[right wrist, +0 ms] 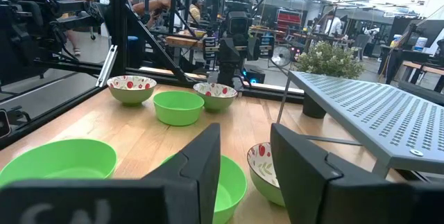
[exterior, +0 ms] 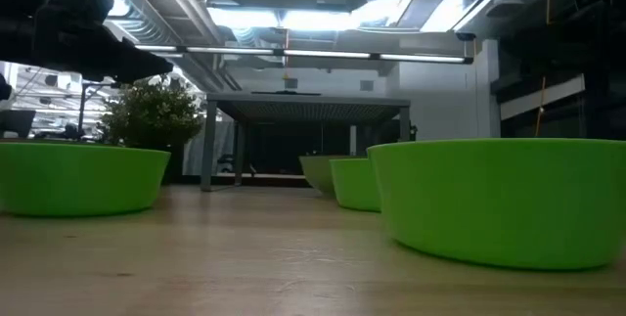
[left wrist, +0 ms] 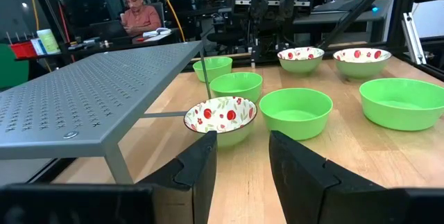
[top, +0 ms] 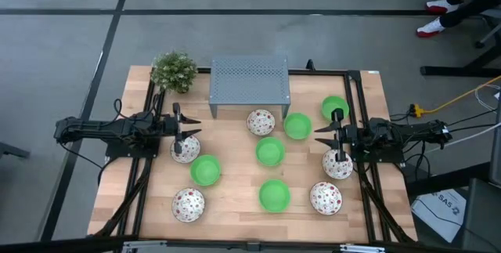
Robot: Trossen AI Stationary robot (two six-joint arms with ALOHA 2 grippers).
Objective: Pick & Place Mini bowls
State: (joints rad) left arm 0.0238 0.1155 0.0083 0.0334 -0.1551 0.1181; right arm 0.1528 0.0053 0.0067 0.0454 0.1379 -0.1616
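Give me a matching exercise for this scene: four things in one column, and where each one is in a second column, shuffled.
Things:
1. potted plant
2. grey stand
3. left gripper
4. right gripper

Places:
A. by the right-side patterned bowl
B. far left corner
C. by the left-side patterned bowl
D. far edge, middle

Pairs: 1-B, 2-D, 3-C, 4-A
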